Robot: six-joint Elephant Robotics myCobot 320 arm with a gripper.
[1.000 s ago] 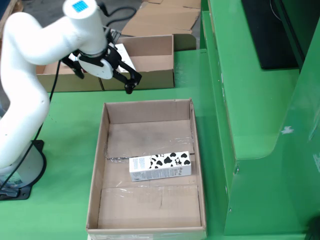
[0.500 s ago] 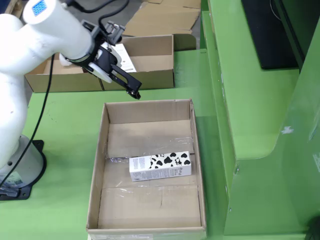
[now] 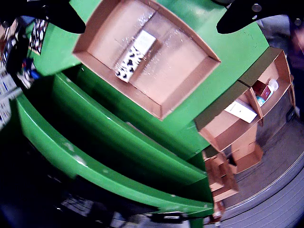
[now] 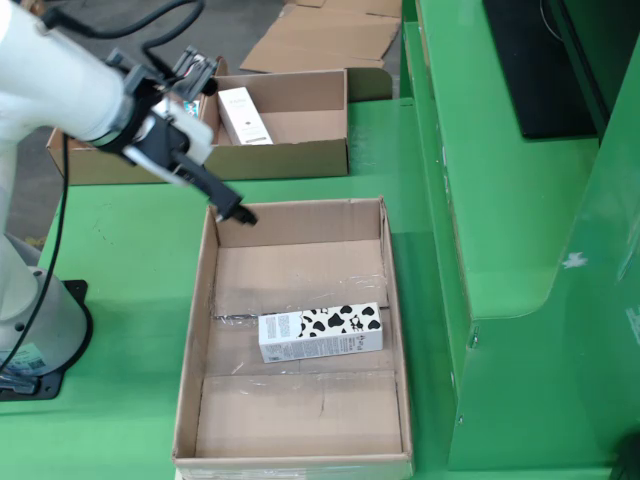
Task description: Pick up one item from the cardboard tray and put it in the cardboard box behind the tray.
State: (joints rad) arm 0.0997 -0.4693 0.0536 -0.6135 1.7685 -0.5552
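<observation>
my gripper (image 4: pixel 235 212) hangs over the far left corner of the cardboard tray (image 4: pixel 196 330), tilted. fingers spread wide in the wrist view, nothing in them. the cow-print carton (image 4: pixel 321 332) lies flat mid-tray, untouched, well apart from me, so the pick is not yet done. the cardboard box (image 4: pixel 300 158) behind the tray already holds a white carton (image 4: pixel 244 115). left to do: get down on the carton, grab, lift, carry it back over the tray wall. the tray's far wall sits just under my fingers, and a tall green bench (image 4: pixel 500 200) stands right of the tray in the fixed view.
</observation>
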